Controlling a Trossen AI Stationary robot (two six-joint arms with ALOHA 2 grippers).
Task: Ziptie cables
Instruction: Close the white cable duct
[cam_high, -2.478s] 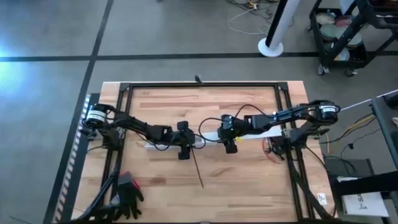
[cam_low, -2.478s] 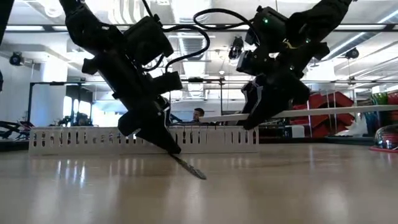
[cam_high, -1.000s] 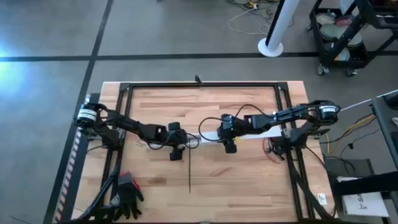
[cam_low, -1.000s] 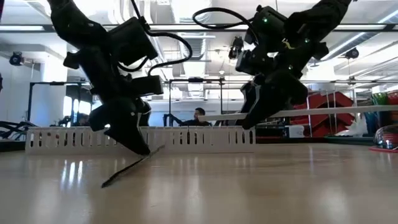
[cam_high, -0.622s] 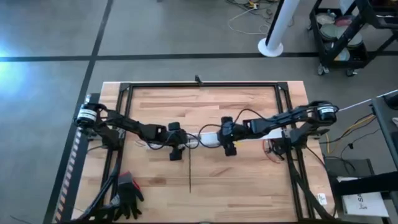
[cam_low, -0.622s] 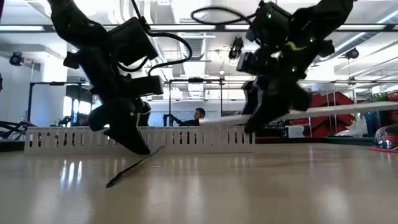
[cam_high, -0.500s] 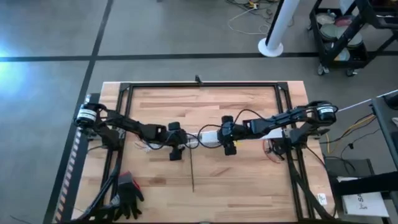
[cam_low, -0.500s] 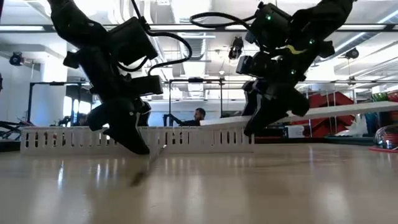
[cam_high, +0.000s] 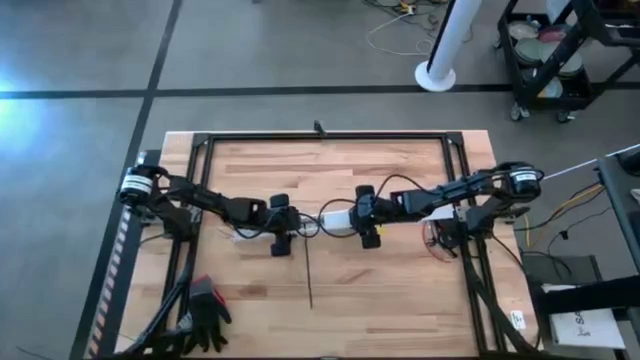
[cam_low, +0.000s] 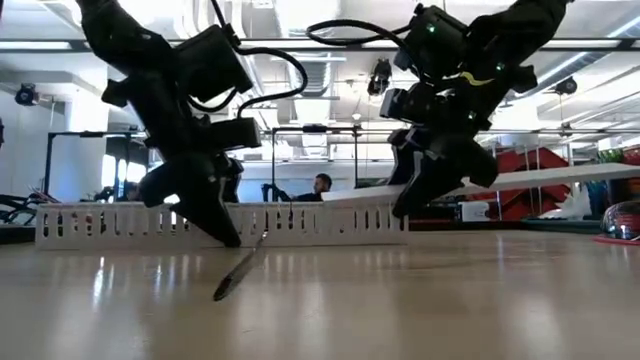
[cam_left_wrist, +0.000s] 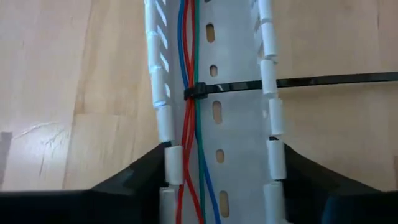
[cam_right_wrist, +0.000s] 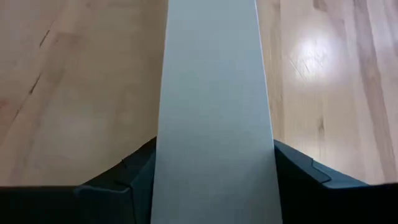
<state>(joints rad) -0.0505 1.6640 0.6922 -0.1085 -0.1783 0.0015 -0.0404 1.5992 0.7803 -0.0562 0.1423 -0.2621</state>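
Observation:
A white slotted duct (cam_left_wrist: 231, 68) lies on the table (cam_high: 390, 300) with the cables (cam_left_wrist: 191, 130) inside it: red, blue and green wires running along it. A black ziptie (cam_left_wrist: 195, 91) binds them, and its long tail (cam_high: 309, 275) points toward the near edge, slanting down to the tabletop in the low view (cam_low: 238, 272). My left gripper (cam_left_wrist: 221, 158) straddles the duct at mid-table (cam_high: 281, 232). To its right, my right gripper (cam_high: 368, 232) is shut on a long flat white strip (cam_right_wrist: 214, 93). My left gripper clasps the duct between its two fingers, one on each outer side wall (cam_left_wrist: 169, 160). The fingers come slanting down from above and lie across the duct. The duct rests on the table. My right gripper pinches the white strip by its two long edges (cam_right_wrist: 160, 155), fingers across it, slanting down from above. The strip is lifted clear, slightly tilted, its right end (cam_low: 600, 170) higher and its left end (cam_low: 335, 195) above the duct.
A black frame (cam_high: 320, 136) runs around the tabletop. A black glove (cam_high: 207, 300) lies at the near left. A tangle of red wires (cam_high: 436, 240) sits at the right edge. Beyond the table a person (cam_low: 320, 185) shows in the low view.
My right gripper has stayed nearly in place, and the white strip has tipped so its right end stands higher. The ziptie's tail has swung a little toward the left. My left gripper has moved a little toward the left.

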